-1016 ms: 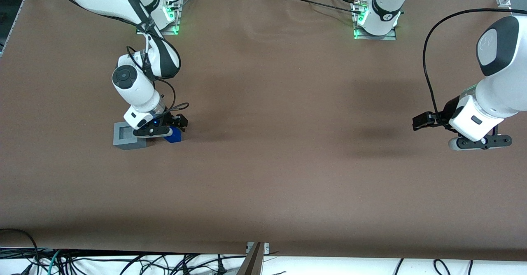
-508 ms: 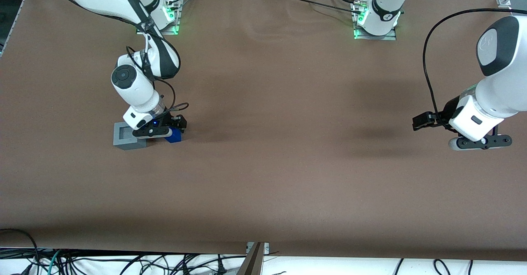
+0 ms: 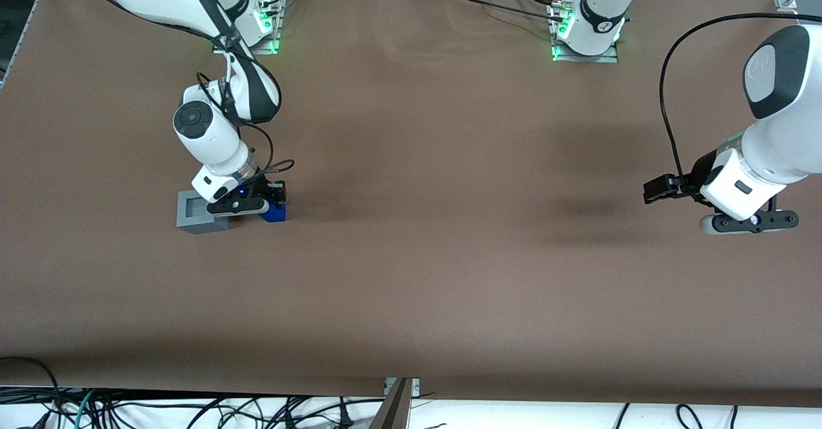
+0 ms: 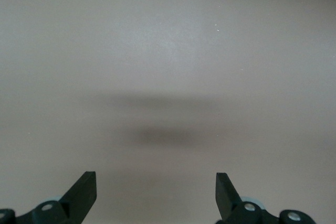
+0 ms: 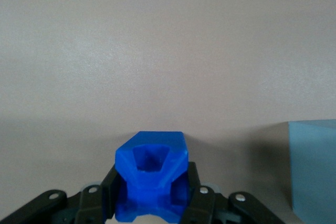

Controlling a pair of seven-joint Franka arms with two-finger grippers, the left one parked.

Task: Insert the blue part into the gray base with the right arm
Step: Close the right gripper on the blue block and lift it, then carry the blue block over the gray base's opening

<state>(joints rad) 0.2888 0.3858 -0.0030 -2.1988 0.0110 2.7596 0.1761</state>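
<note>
One blue part (image 3: 275,211) and one gray base (image 3: 198,212) are present on the brown worktop (image 3: 424,223), at the working arm's end. The right arm (image 3: 212,137) reaches down to them. Its pincer (image 3: 247,205) is clamped on the blue part (image 5: 151,179), one finger against each side. The part sits just beside the base (image 5: 314,169), outside the recess. No legible labels or writing appear on either item.

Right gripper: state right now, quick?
Right gripper: shut on the blue part, low over the table beside the gray base.
</note>
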